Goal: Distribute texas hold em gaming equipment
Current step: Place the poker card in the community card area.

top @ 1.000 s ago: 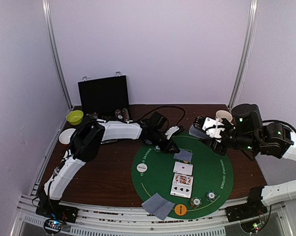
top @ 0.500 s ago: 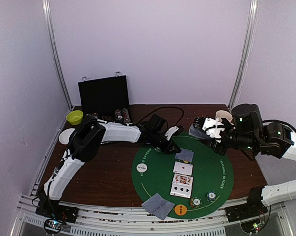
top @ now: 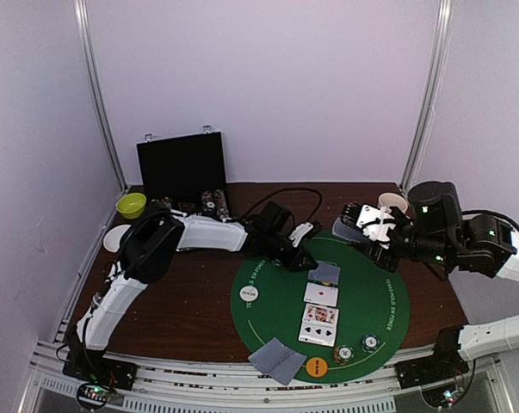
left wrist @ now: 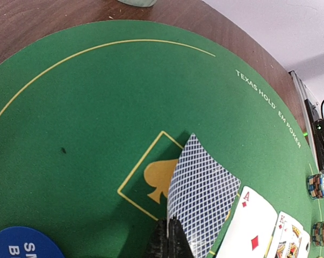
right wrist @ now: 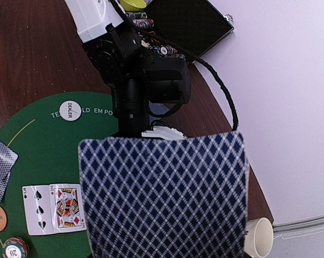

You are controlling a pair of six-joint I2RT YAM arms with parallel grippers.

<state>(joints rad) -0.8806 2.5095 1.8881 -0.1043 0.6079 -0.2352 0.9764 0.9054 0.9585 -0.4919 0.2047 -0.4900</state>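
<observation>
Our left hand [left wrist: 167, 244] pinched one card [left wrist: 202, 196]; our right hand [top: 368, 226] clasped the deck [right wrist: 164, 196].
The lattice-backed card tilted up off the green mat [left wrist: 86, 107], beside the ace [left wrist: 253, 226]; the deck hid our right fingers in the wrist view.

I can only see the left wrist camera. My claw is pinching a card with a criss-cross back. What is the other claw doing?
Observer: The right claw holds a whole deck of blue-backed cards, up by the far edge of the green mat.
Operator: Are there more upside-down cards somewhere?
Observer: Yes, some face-down cards lie at the mat's near edge, beside an orange disc.
Operator: And where is the dealer button?
Observer: The white dealer disc sits on the mat's left side, apart from the cards.
</observation>
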